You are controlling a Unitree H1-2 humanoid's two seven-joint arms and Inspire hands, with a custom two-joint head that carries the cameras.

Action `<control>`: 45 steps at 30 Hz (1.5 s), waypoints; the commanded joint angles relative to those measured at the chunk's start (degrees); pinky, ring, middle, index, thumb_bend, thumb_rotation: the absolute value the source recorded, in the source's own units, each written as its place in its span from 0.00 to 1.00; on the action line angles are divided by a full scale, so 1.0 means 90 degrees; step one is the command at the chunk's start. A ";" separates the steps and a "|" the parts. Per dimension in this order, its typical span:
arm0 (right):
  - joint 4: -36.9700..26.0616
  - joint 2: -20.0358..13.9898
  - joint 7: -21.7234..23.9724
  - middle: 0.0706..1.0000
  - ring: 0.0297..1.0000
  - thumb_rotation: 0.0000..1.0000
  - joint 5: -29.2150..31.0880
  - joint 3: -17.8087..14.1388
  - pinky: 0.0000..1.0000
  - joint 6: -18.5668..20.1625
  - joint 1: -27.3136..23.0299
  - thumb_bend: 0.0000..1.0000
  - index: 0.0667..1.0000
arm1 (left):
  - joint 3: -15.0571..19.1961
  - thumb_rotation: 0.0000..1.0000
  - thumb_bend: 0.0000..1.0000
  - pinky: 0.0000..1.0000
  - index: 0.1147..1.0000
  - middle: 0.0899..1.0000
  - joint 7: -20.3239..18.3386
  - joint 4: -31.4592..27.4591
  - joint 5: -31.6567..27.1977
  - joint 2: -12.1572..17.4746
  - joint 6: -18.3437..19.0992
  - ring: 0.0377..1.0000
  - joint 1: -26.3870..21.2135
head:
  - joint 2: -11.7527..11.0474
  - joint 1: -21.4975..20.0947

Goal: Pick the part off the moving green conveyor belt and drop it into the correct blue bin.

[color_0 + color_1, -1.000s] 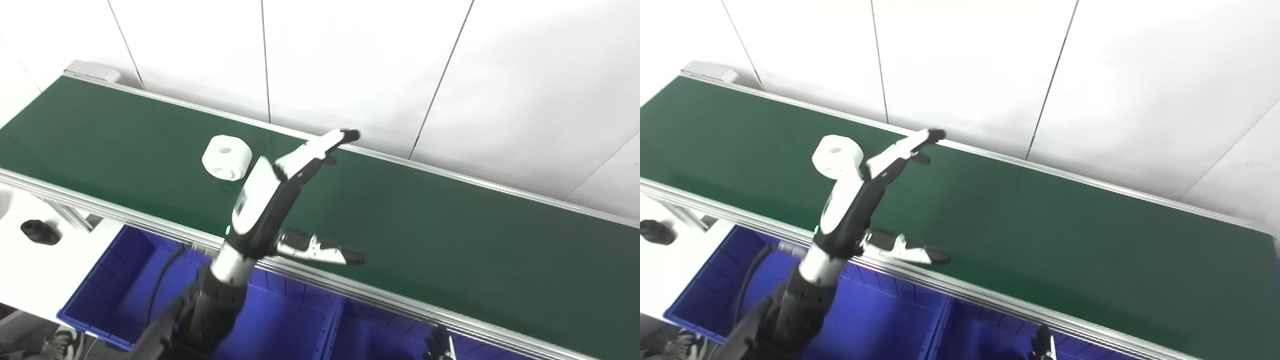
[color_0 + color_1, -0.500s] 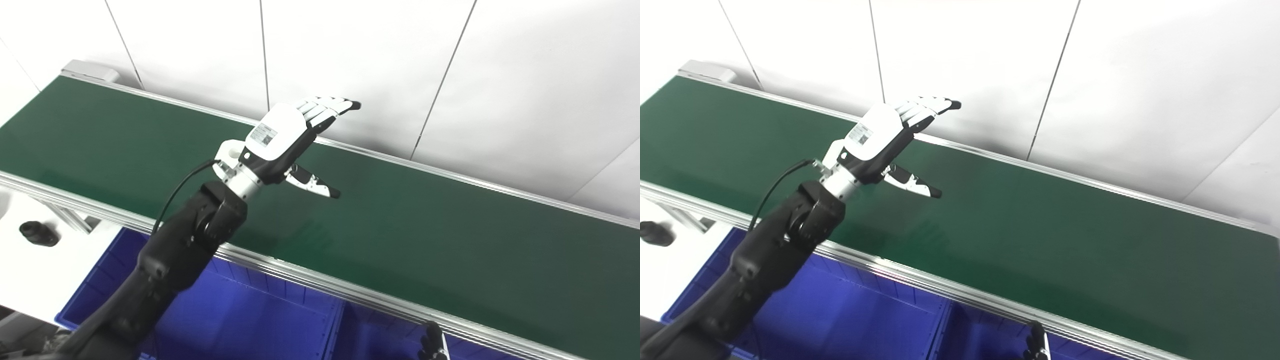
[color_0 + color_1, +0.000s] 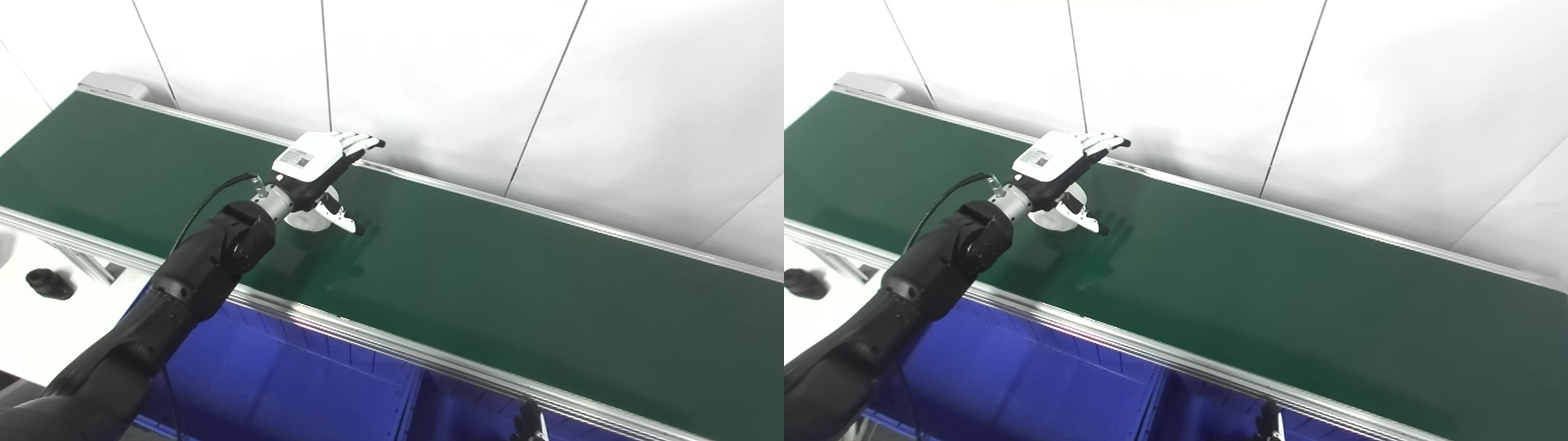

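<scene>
A white round part (image 3: 304, 221) lies on the green conveyor belt (image 3: 490, 275), left of the middle. My left hand (image 3: 318, 164) hovers just over it, palm down, fingers stretched flat toward the far rail and thumb (image 3: 340, 218) spread beside the part. It is open and most of the part is hidden beneath it; the part (image 3: 1054, 218) also peeks out under the palm in the right eye view. Whether the hand touches the part I cannot tell. Only dark fingertips of my right hand (image 3: 530, 424) show at the bottom edge.
Two blue bins sit below the belt's near rail, one at the left (image 3: 288, 380) and one at the right (image 3: 465, 410), split by a divider. A black object (image 3: 49, 284) lies on the white table at far left. A white panelled wall runs behind the belt.
My left hand has swung from the belt's near edge out over the belt, turned palm down and lowered onto the white part. The part has travelled a little to the right.
</scene>
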 commanded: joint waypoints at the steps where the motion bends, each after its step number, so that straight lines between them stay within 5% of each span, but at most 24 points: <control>1: -0.0195 0.0052 0.0029 1.00 1.00 1.00 -0.0033 0.0008 1.00 -0.0377 0.0054 0.56 1.00 | -0.0034 0.34 1.00 0.88 0.91 0.92 0.0031 -0.0040 0.0097 0.0224 0.0134 0.91 -0.0205 | 0.0009 -0.0017; 10: -0.0198 0.0065 -0.0028 1.00 1.00 1.00 -0.0155 0.0013 1.00 -0.0380 0.0071 0.61 1.00 | -0.0440 0.37 1.00 0.89 0.92 0.89 -0.0728 0.0051 0.0300 0.0568 0.0609 0.91 -0.0337 | 0.0020 -0.0055; 15: -0.0245 0.0071 -0.0011 1.00 1.00 1.00 -0.0123 0.0019 1.00 -0.0376 0.0109 0.64 1.00 | -0.0550 0.24 1.00 0.84 0.84 0.86 -0.0430 0.0207 0.0508 0.0533 0.0746 0.87 -0.0342 | 0.0044 -0.0053; 18: -0.0281 0.0083 -0.0025 1.00 1.00 1.00 -0.0148 0.0020 1.00 -0.0364 0.0132 0.65 1.00 | -0.0650 0.19 1.00 0.80 0.76 0.82 -0.0717 0.0130 0.0545 0.0538 0.0945 0.84 -0.0387 | 0.0057 -0.0051; 21: -0.0277 0.0086 -0.0011 1.00 1.00 1.00 -0.0121 0.0026 1.00 -0.0371 0.0125 0.65 1.00 | -0.0695 0.04 1.00 0.63 0.63 0.67 -0.0662 0.0203 0.0519 0.0508 0.1004 0.65 -0.0445 | 0.0067 -0.0053; 23: -0.0293 0.0084 0.0000 1.00 1.00 1.00 -0.0115 0.0035 1.00 -0.0365 0.0134 0.65 1.00 | -0.0680 0.01 0.94 0.54 0.55 0.59 -0.0322 0.0324 0.0501 0.0479 0.0896 0.55 -0.0450 | 0.0076 -0.0061; 24: -0.0302 0.0085 0.0000 1.00 1.00 1.00 -0.0115 0.0037 1.00 -0.0362 0.0138 0.65 1.00 | -0.0668 0.03 0.69 0.51 0.48 0.56 -0.0145 0.0387 0.0493 0.0463 0.0841 0.52 -0.0448 | 0.0082 -0.0065; 27: -0.0321 0.0083 -0.0004 1.00 1.00 1.00 -0.0126 0.0039 1.00 -0.0353 0.0151 0.66 1.00 | -0.0596 0.00 0.54 0.45 0.41 0.47 0.0272 0.0525 0.0305 0.0389 0.0650 0.46 -0.0425 | 0.0084 -0.0071; 31: -0.0355 0.0091 -0.0003 1.00 1.00 1.00 -0.0118 0.0043 1.00 -0.0315 0.0163 0.66 1.00 | -0.0509 0.00 0.52 0.37 0.42 0.43 0.0366 0.0559 -0.0120 0.0307 0.0368 0.40 -0.0373 | 0.0093 -0.0085; 45: -0.0352 0.0120 -0.0072 1.00 0.99 1.00 -0.0243 0.0050 1.00 -0.0365 0.0185 0.68 1.00 | -0.0551 0.00 0.50 0.34 0.43 0.46 0.0410 0.0060 -0.0248 0.0305 0.0135 0.39 -0.0210 | 0.0179 -0.0023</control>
